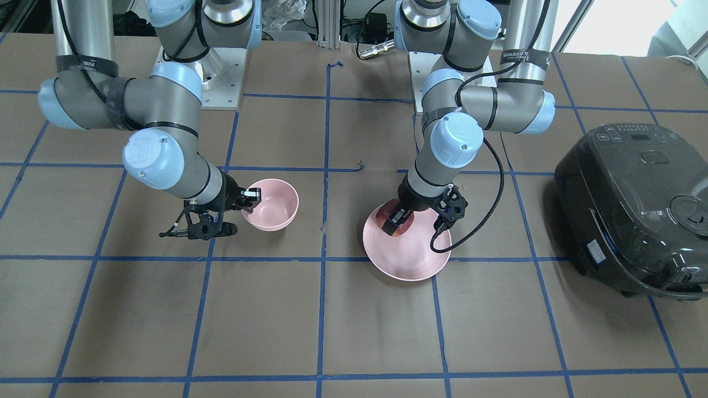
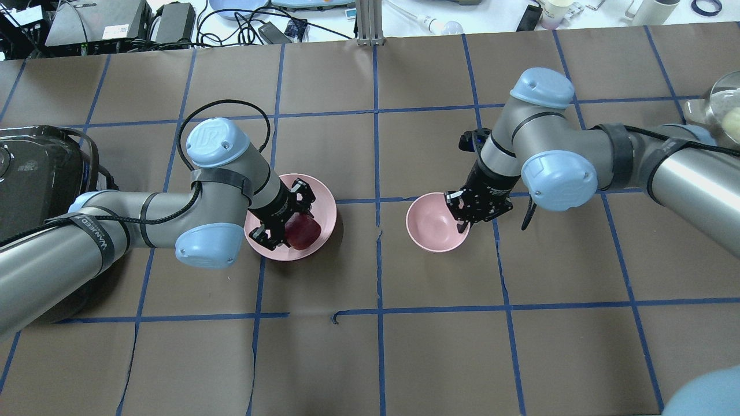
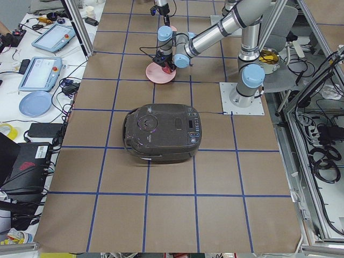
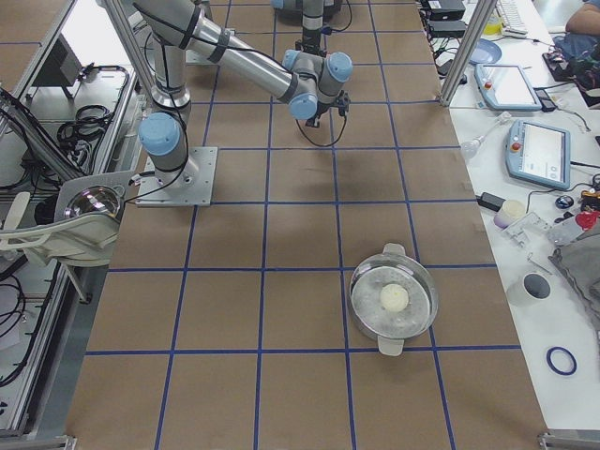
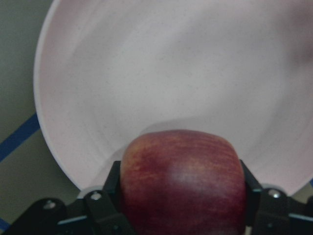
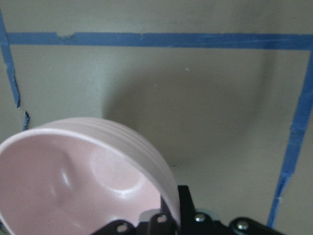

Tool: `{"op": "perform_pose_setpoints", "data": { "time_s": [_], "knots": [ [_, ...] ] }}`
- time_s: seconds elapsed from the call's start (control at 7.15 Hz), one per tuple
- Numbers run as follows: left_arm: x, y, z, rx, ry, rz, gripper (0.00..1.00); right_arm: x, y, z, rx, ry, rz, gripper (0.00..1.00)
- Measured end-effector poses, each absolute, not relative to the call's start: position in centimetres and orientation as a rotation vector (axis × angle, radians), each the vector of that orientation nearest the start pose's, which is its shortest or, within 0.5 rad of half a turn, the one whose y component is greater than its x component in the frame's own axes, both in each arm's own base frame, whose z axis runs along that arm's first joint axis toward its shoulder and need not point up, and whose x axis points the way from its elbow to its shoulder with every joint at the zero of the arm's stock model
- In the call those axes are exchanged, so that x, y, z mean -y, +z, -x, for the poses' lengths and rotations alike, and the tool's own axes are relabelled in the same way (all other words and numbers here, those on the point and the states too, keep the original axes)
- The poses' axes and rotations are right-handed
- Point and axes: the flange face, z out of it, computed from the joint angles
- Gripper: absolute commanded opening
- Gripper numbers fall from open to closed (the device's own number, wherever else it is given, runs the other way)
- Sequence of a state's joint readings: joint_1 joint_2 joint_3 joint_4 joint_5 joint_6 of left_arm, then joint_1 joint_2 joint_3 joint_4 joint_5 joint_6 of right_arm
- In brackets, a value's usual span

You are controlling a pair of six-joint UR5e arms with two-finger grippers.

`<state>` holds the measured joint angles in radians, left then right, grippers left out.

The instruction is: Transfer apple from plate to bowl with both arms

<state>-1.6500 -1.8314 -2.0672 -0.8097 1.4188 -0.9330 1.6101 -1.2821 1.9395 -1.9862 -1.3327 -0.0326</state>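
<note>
The dark red apple [image 2: 304, 231] lies on the near side of the pale pink plate [image 2: 319, 194]. My left gripper [image 2: 293, 226] is shut on the apple. In the left wrist view the apple [image 5: 183, 178] sits between both fingers [image 5: 105, 203] over the plate [image 5: 171, 73]. The front view shows the plate [image 1: 406, 261] with the left gripper [image 1: 395, 221] on it. The small pink bowl [image 2: 432, 224] stands right of centre. My right gripper [image 2: 462, 218] is shut on its rim. The right wrist view shows the bowl [image 6: 73, 186] tilted.
A dark rice cooker [image 2: 34, 173] stands at the table's left end, close to my left arm; it also shows in the front view [image 1: 636, 210]. A metal pot [image 4: 394, 300] with a pale round item sits toward the right end. Blue tape lines grid the brown table.
</note>
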Motion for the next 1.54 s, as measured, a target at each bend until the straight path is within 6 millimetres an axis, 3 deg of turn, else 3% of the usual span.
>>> {"op": "perform_pose_setpoints", "data": {
  "time_s": [0.14,0.28,0.56,0.84,0.98,1.26,1.54],
  "knots": [
    [48.7,22.3,18.4,-3.045,0.061,1.241,0.21,49.3,20.3,-18.6,-2.885,0.34,0.068,0.0],
    [49.4,24.3,18.1,-3.108,-0.007,1.099,0.21,48.9,19.3,-19.0,-2.886,0.333,0.069,0.44],
    [50.8,29.0,18.3,-3.213,-0.123,0.728,0.21,48.7,18.8,-19.1,-2.887,0.324,0.068,1.0],
    [50.7,32.8,20.7,-3.263,-0.186,0.449,0.21,49.4,20.4,-19.0,-2.9,0.268,0.069,1.0],
    [50.4,34.1,22.6,-3.273,-0.216,0.342,0.21,50.5,22.8,-18.5,-2.922,0.203,0.069,1.0],
    [49.8,35.9,27.4,-3.284,-0.247,0.176,0.19,52.2,29.6,-15.7,-3.002,0.103,0.028,1.0],
    [48.3,36.1,32.5,-3.299,-0.241,0.089,0.18,52.2,36.5,-12.2,-3.06,0.004,-0.038,1.0]
  ]
}}
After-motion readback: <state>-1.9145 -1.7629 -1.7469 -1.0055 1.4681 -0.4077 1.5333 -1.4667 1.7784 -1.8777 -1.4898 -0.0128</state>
